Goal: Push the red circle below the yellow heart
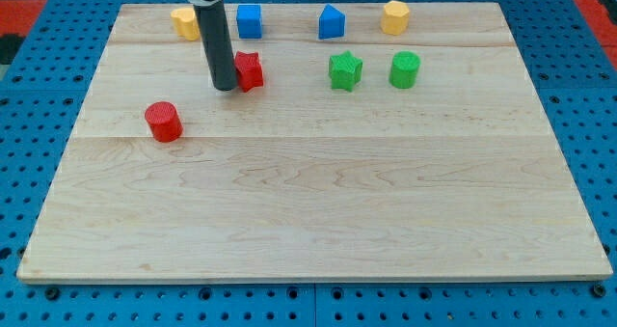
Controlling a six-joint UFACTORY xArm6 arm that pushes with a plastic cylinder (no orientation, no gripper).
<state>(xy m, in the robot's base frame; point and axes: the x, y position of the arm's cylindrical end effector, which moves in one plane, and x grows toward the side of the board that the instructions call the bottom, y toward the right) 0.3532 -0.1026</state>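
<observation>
The red circle [163, 121] sits on the wooden board at the view's left. The yellow heart [185, 22] is at the view's top left, partly hidden behind my rod. My tip [223, 86] rests on the board right against the left side of a red star [250, 70]. The tip is up and to the right of the red circle and below and to the right of the yellow heart.
A blue cube [250, 20], a blue triangular block [332, 22] and a yellow hexagon [394, 17] line the top. A green star [345, 70] and a green cylinder [405, 69] sit below them. The wooden board [318, 221] lies on a blue pegboard.
</observation>
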